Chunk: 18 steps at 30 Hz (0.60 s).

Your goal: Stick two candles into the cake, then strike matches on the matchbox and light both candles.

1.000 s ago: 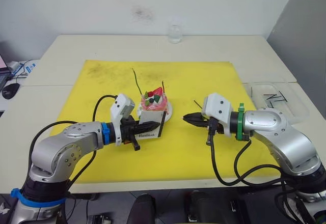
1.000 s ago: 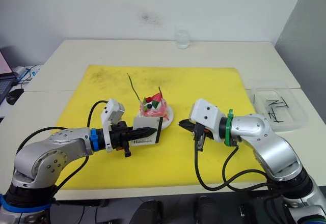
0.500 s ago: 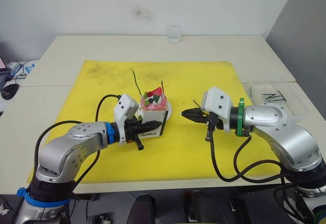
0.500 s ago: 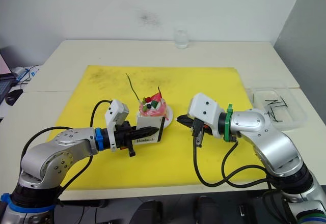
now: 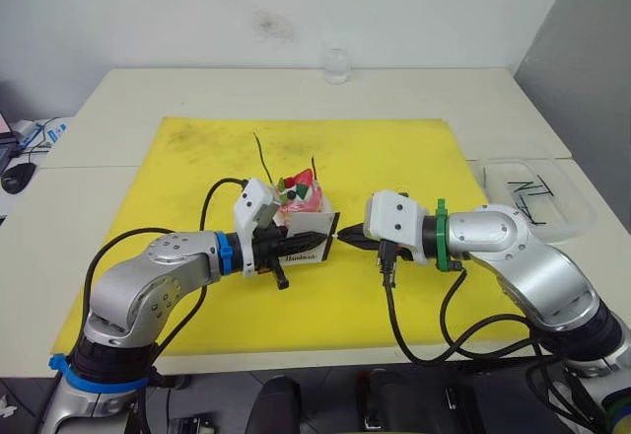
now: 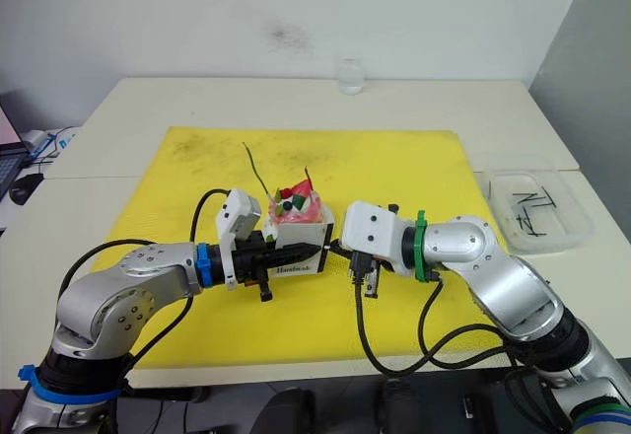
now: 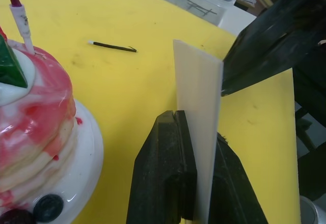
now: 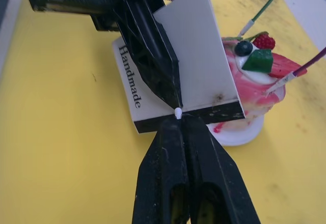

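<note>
On yellow mat [image 5: 394, 158] mid-tabletop [image 5: 118, 99], cake [image 5: 301, 197] sits on its small white plate, w/ both candles stuck in: greenish one [image 5: 262, 161] leaning up-left, reddish one [image 5: 315, 170] upright & shorter-looking. Left tool [image 5: 314, 248] is clamped on matchbox [image 5: 308, 237], holding it on edge just in front of cake, fingers pinching white face, "Handmade" script along lower side, black strip on edge toward right arm. Right tool [image 5: 343, 240] has fingers closed on a match [image 8: 178, 113]; its pale tip pokes out of fingertips & touches matchbox black strip, right at tip of left tool's finger (right wrist view). The 2 tools meet nose to nose at box's right edge. Left wrist view: a spare match [image 7: 112, 46] lies flat on mat beyond box, well apart from cake. Clear tray [image 5: 532, 197] w/ more matches [image 5: 523, 189] sits off mat at right side of tabletop. Glass [image 5: 338, 63] stands at far edge.
</note>
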### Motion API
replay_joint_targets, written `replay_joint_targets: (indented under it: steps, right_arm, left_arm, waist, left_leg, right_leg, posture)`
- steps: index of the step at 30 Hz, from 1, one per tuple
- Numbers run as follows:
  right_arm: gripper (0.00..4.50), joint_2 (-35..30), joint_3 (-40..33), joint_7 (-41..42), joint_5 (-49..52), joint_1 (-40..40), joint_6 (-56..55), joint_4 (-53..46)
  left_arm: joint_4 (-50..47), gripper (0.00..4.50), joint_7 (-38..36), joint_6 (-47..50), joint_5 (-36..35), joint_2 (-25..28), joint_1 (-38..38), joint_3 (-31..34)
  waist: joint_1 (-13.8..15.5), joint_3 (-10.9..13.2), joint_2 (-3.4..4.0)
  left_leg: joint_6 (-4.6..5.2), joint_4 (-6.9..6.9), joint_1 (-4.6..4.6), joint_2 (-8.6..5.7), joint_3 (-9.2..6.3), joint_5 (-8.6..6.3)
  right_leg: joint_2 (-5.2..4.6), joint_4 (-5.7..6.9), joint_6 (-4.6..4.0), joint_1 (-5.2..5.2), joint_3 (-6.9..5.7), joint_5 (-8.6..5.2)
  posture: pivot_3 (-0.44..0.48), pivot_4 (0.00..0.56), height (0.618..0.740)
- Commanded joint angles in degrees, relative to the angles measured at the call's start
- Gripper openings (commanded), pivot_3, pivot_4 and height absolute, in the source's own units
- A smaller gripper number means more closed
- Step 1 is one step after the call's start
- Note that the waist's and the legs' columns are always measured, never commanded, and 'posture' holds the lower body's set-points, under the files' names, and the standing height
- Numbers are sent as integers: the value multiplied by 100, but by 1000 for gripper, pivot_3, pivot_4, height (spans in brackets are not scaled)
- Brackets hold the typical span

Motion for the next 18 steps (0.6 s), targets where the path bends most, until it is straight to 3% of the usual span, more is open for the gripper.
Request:
replay_joint_targets:
  steps: [1,18]
  right_arm:
    - [25,60,-40,-52,-176,-95,-214,35]
    - [25,231,376,316,-669,-56,-822,532]
  left_arm:
    - [-93,0,-83,-6,-68,22,-73,38]
    - [-187,0,-133,-28,-85,-148,-263,-33]
  waist:
    - [0,0,0]
    - [0,0,0]
  left_leg:
    - [0,0,0,0,0,0]
    - [0,0,0,0,0,0]
  right_leg:
    - [0,0,0,0,0,0]
    - [2,0,0,0,0,0]
  posture:
    - [0,150,740]
    - [0,150,740]
